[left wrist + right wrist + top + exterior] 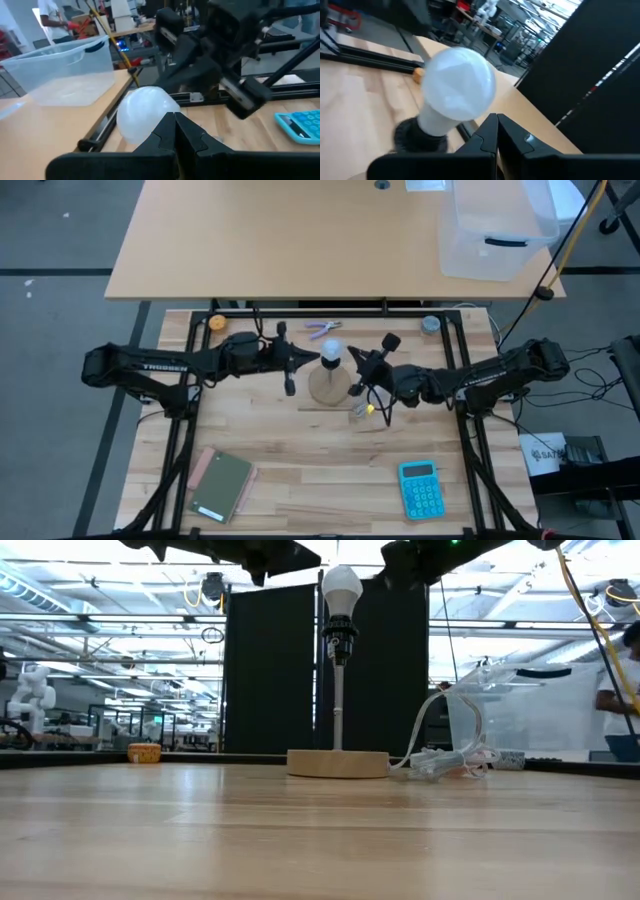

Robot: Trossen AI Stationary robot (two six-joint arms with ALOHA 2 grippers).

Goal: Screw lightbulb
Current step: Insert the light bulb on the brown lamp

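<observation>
One lightbulb (331, 349) sits upright in the black socket (339, 641) on the wooden disc base (338, 762), mid-counter. Two claws flank it, both pressed together and touching nothing: left claw (312, 360) at 9 o'clock, right claw (357, 364) at 3. One blue calculator (420, 487) sits around 5 o'clock.

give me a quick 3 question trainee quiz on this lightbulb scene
1. True or false: the lightbulb sits in the socket on top of the stand.
2. What colour is the calculator? A red, B blue, C black.
3. In its own wrist view, are the left claw fingers together or apart?

Key: 1 true. 2 B. 3 together, beside the bulb and not around it; the right claw looks the same.
</observation>
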